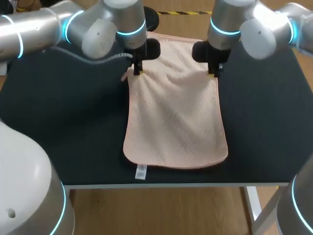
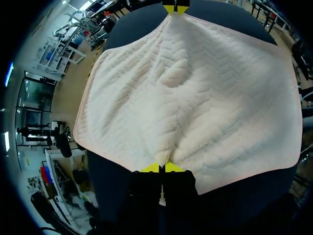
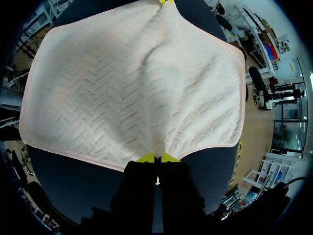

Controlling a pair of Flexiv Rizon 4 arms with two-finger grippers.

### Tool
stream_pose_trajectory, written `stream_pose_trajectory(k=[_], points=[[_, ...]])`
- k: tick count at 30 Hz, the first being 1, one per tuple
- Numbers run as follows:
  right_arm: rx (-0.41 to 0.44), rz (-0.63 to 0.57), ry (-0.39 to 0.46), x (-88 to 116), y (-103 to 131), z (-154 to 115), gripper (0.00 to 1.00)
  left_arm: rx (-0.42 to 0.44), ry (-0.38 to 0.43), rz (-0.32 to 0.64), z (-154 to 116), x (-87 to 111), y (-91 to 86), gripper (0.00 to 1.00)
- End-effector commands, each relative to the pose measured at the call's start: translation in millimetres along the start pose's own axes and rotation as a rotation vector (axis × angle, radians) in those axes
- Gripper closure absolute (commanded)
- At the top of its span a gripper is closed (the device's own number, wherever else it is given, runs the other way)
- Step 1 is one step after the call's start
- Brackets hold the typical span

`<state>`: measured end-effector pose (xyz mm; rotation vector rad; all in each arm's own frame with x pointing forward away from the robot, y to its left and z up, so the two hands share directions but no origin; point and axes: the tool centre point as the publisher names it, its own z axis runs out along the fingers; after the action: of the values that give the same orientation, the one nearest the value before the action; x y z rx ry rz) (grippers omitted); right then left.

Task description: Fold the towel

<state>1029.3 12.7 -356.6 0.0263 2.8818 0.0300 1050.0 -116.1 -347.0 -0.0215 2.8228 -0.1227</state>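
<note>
A pale pink towel (image 1: 176,117) is held up over the dark table (image 1: 63,122), with a small white label (image 1: 141,172) at its near edge. My left gripper (image 1: 137,71) is shut on the towel's left edge toward the far end. My right gripper (image 1: 213,73) is shut on the right edge opposite it. In the left wrist view the towel (image 2: 190,98) puckers into my left gripper (image 2: 163,168), and the right gripper (image 2: 175,9) pinches the opposite edge. In the right wrist view the towel (image 3: 132,83) gathers into my right gripper (image 3: 157,157). The left gripper (image 3: 165,1) shows across the cloth.
Bare dark table surface lies on both sides of the towel (image 1: 269,112). The table's front edge (image 1: 176,185) runs just beyond the towel's near hem. The far part of the towel is partly hidden behind both wrists.
</note>
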Motion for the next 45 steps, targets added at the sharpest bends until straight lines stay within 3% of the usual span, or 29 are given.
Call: stream_pose_trajectory(k=[1,7,14,22,32,40,42,45], points=[[-0.014,-0.008,-0.062,-2,-6,-51,1.0,-0.027,-0.075,-0.013,-65,-8.0,3.7,1.0],[-0.034,-0.016,-0.154,-28,-11,-96,1.0,-0.051,-0.189,-0.048,-113,-39.4,8.6,1.0],[-0.062,-0.044,-0.253,-65,-2,-140,1.0,-0.07,-0.323,-0.068,-163,-77.8,2.1,1.0],[-0.108,-0.071,-0.386,-130,18,-196,1.0,-0.108,-0.457,-0.071,-209,-135.0,-6.6,1.0],[-0.113,-0.086,-0.48,-202,34,-245,1.0,-0.125,-0.593,-0.161,-257,-190.2,-1.0,1.0],[-0.07,-0.104,-0.546,-250,52,-255,1.0,-0.107,-0.679,-0.227,-276,-207.6,3.9,1.0],[-0.075,-0.114,-0.54,-252,54,-254,1.0,-0.107,-0.682,-0.231,-274,-205.8,2.3,1.0],[-0.08,-0.136,-0.525,-237,56,-247,1.0,-0.128,-0.653,-0.212,-262,-196.7,-1.9,1.0]])
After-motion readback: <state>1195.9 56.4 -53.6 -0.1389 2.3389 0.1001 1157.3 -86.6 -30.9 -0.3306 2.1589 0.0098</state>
